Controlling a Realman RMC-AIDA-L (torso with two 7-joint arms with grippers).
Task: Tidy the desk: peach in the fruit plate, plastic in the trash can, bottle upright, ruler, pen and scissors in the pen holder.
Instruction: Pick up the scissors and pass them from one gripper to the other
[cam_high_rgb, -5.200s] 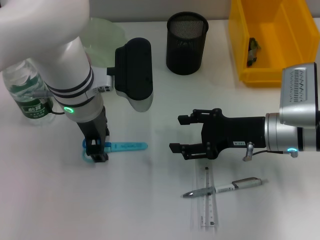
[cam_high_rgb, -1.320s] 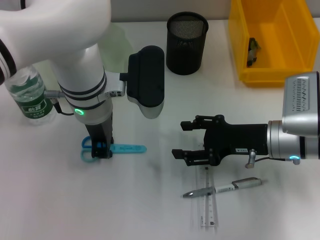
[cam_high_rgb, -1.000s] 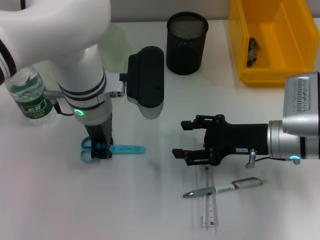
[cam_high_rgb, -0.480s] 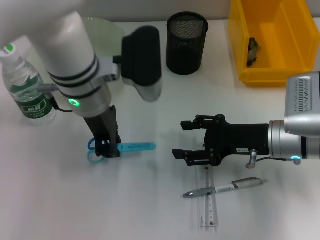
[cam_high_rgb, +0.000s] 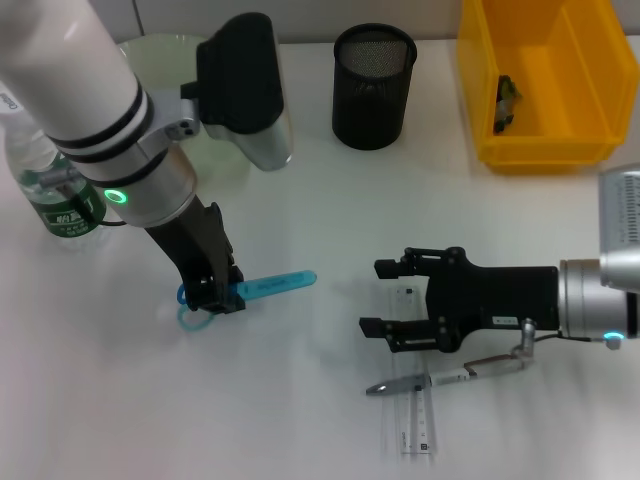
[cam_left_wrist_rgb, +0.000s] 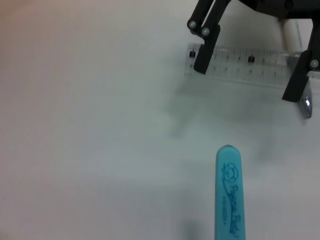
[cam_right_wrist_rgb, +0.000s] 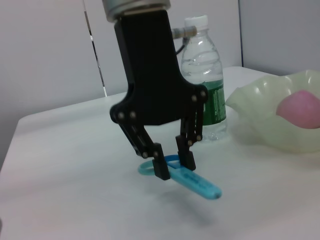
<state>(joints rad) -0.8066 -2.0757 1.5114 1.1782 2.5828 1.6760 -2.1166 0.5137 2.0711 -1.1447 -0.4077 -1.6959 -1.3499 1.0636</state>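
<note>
Left gripper (cam_high_rgb: 213, 297) clamped on scissors (cam_high_rgb: 262, 287) near the handle loops, blade tip tilted up off desk (cam_high_rgb: 300, 400). Right gripper (cam_high_rgb: 395, 311) spread wide, hovering over ruler (cam_high_rgb: 414, 420) and pen (cam_high_rgb: 447, 376), gripping nothing. Trash can (cam_high_rgb: 535, 90) at far right with plastic inside. Bottle (cam_high_rgb: 55, 190) upright at far left. Fruit plate (cam_right_wrist_rgb: 272, 125) with peach (cam_right_wrist_rgb: 300, 107) beside bottle. Pen holder (cam_high_rgb: 373, 85) at back centre, well apart from scissors. Risks: off-centre hold, so possible swivel or slip in transit; long tip catching holder rim.
</note>
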